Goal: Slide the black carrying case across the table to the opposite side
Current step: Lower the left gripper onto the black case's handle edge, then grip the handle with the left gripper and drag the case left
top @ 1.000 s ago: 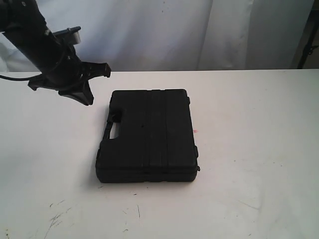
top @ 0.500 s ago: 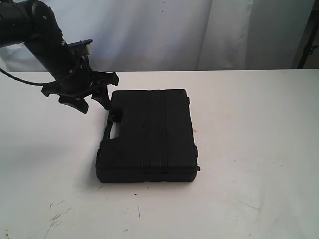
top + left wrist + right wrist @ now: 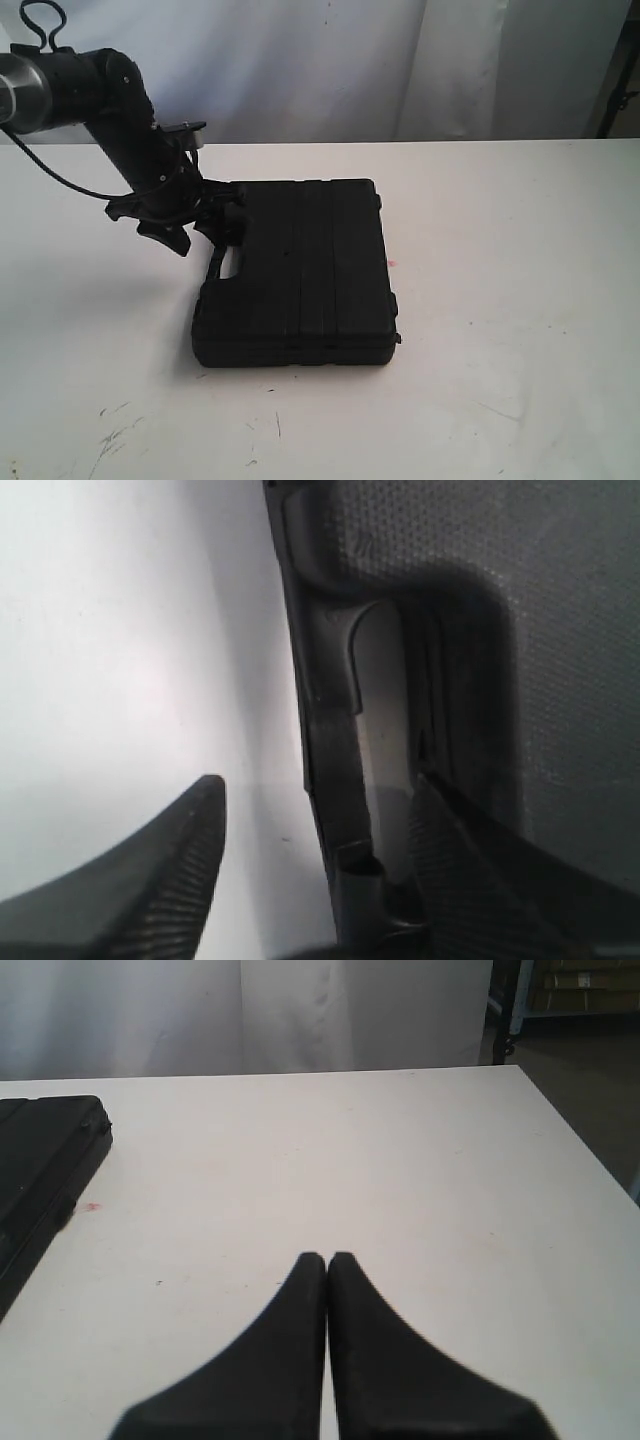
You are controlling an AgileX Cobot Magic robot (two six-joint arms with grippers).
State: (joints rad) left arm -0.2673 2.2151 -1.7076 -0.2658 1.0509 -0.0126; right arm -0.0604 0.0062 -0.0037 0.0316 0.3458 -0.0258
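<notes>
The black case lies flat on the white table, with its cut-out handle facing the left arm. My left gripper is open and low at the far end of that handle edge. In the left wrist view the gripper straddles the handle bar: one finger is over bare table, the other is on the case side by the cut-out. Whether they touch the handle is not clear. My right gripper is shut and empty above the table, with the case's corner off to one side.
A tiny red dot marks the table just right of the case. Dark scratches show near the front left. A white curtain hangs behind the table's far edge. The table's end and floor show in the right wrist view.
The left arm has come down and to the right, from left of the case to its handle edge. Its open fingers now straddle the handle. The case has not moved.
</notes>
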